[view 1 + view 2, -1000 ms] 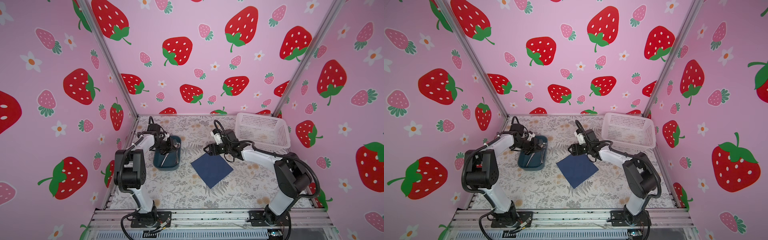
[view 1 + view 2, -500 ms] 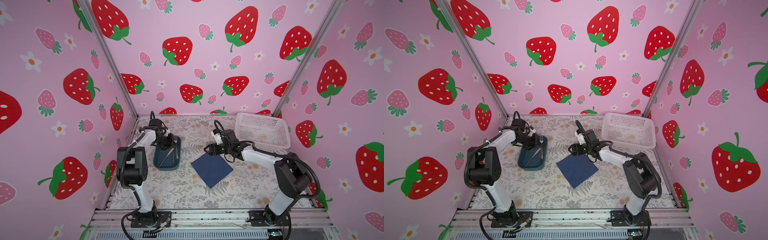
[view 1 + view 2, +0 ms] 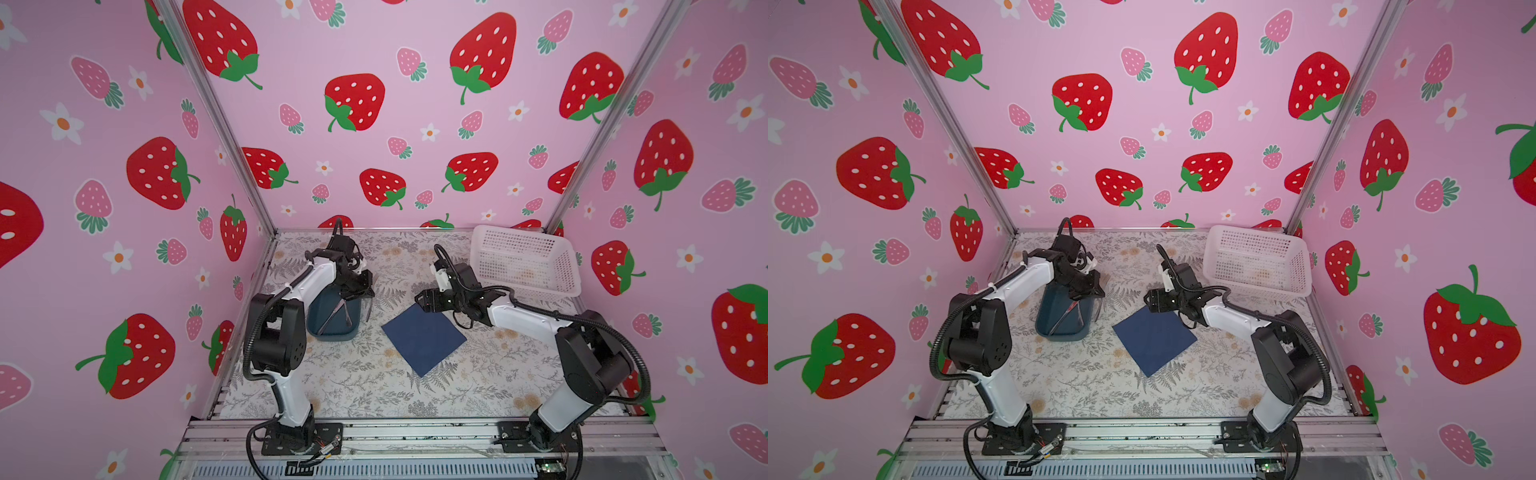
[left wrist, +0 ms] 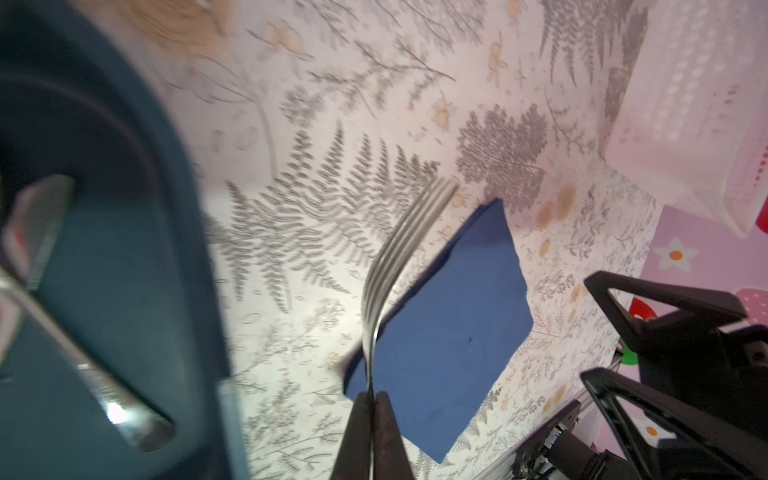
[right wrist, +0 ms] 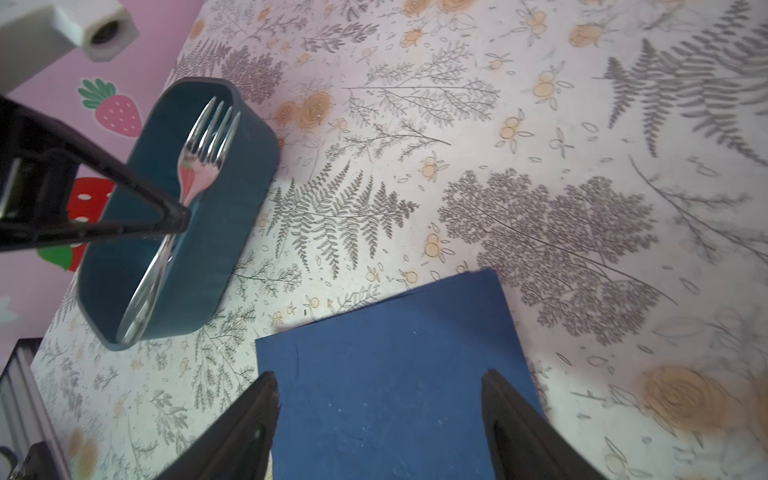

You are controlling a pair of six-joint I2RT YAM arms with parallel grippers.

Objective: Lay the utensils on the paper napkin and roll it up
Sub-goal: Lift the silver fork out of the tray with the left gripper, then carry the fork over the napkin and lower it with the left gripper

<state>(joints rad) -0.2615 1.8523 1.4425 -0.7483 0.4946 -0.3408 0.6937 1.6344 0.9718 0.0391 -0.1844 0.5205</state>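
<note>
The dark navy paper napkin [image 3: 424, 338] [image 3: 1154, 340] lies flat in the middle of the table. My left gripper [image 3: 358, 291] [image 3: 1091, 293] hangs over the right-hand rim of a dark teal tub [image 3: 332, 334] [image 3: 1059, 334]. It is shut [image 4: 371, 399] on a shiny fork [image 4: 399, 257] whose tines point out toward the napkin [image 4: 449, 332]. Other utensils [image 3: 338, 313] [image 4: 83, 365] lie crossed inside the tub. My right gripper [image 3: 419, 301] [image 5: 380, 386] stands open just above the napkin's far corner [image 5: 395, 374], holding nothing.
A white perforated basket [image 3: 523, 262] [image 3: 1258, 262] sits at the back right, behind my right arm. The table has a floral fern-print cover [image 3: 374, 386]. Pink strawberry walls close in the back and both sides.
My left gripper has risen out of the tub and swung right toward the napkin, carrying the fork. The right arm has stayed in place.
</note>
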